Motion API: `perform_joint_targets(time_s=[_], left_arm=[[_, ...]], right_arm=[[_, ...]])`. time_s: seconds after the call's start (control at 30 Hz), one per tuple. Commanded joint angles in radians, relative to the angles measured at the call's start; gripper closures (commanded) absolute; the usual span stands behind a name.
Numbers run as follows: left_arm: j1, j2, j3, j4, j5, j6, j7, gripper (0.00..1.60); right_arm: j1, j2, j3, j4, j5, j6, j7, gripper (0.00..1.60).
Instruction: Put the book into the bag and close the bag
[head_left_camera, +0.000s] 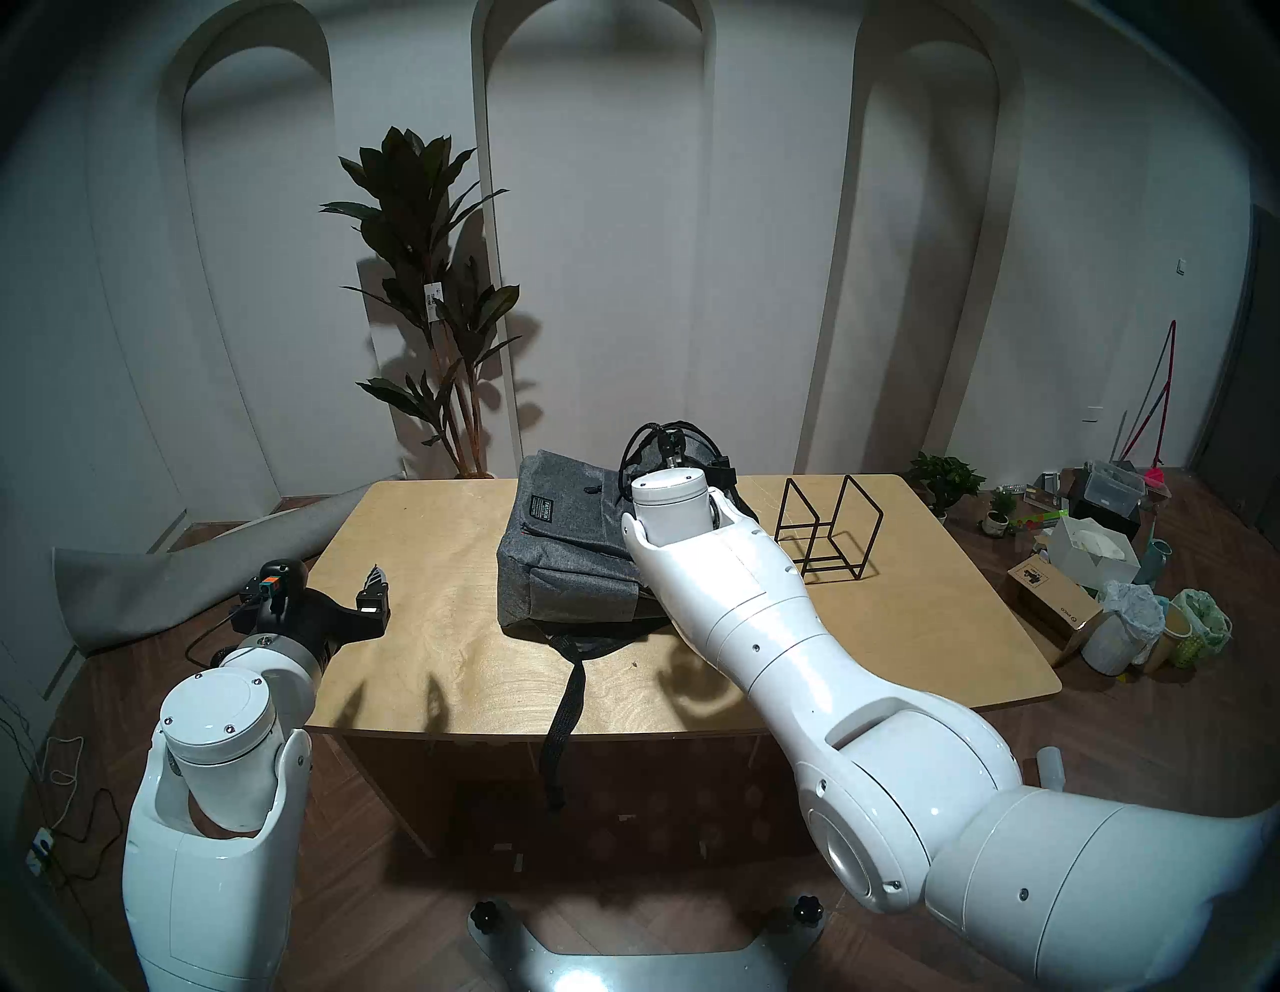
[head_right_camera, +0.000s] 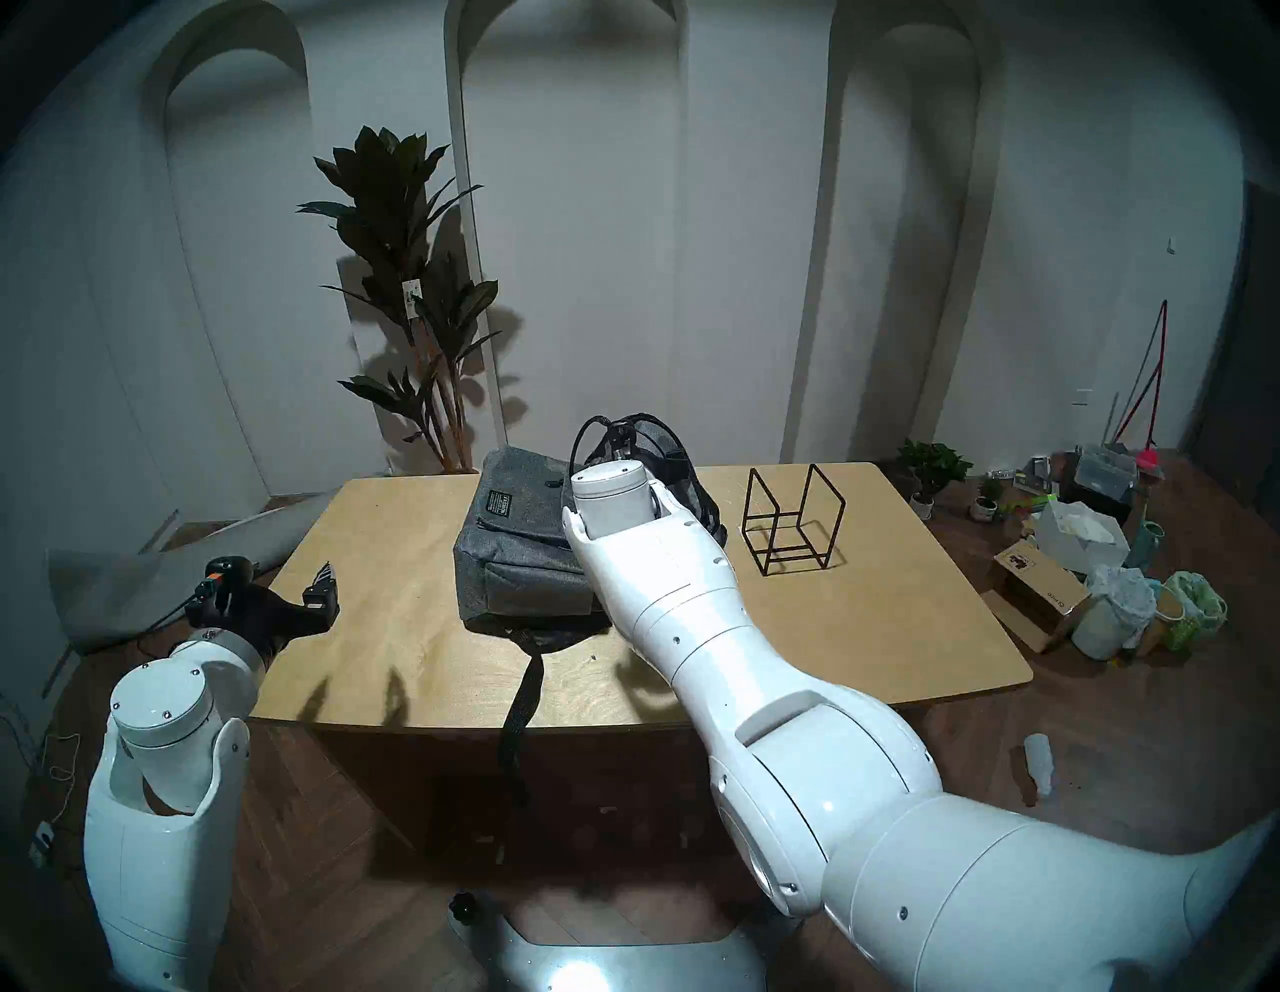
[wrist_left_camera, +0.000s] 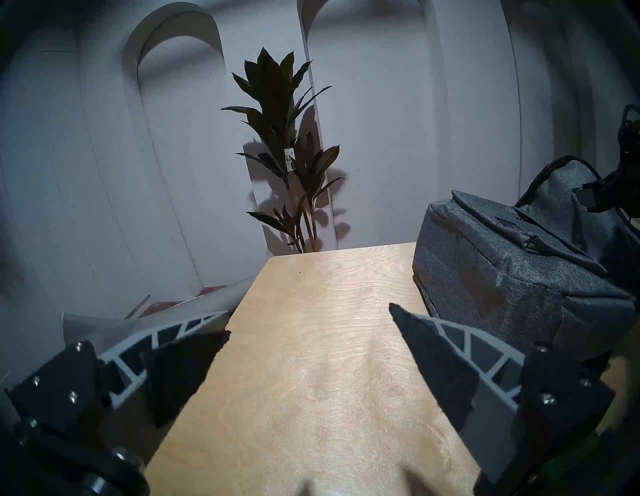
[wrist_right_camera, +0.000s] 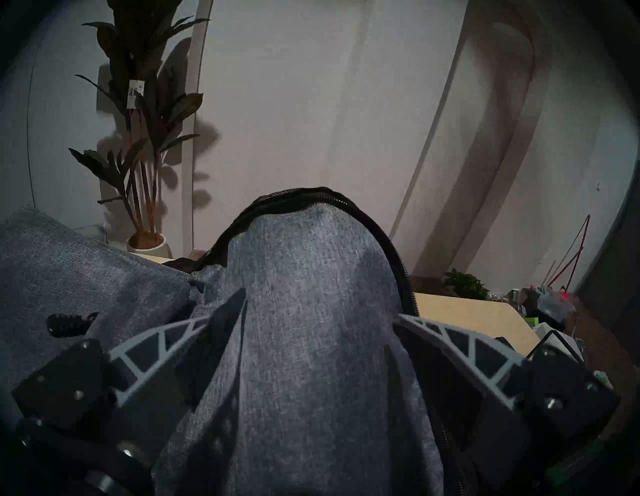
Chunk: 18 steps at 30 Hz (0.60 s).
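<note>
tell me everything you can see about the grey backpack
The backpack is dark grey woven fabric, lying on the wooden table, front pocket with its small black label facing up. One black strap hangs over the near edge. Its black-zippered flap stands raised, with the right gripper around it.

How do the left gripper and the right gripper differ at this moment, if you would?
The left gripper hangs open over bare table, holding nothing; the right gripper straddles a grey flap of the bag. The left sits apart from the bag; the right touches it. Both have ribbed grey fingers.
</note>
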Motion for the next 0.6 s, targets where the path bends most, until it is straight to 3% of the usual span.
perform_joint_targets(time_s=[0.0,0.57], left_arm=[[-0.019,0.003,0.008,-0.007,0.0,-0.003,-0.001,0.0],[-0.042,0.006,0.031,0.015,-0.001,-0.003,0.005,0.0]], right_arm=[[0.107,-0.016,0.025,0.055,0.006,0.002,0.016,0.0],[0.257,0.034,0.084,0.25,0.032,0.015,0.055,0.0]])
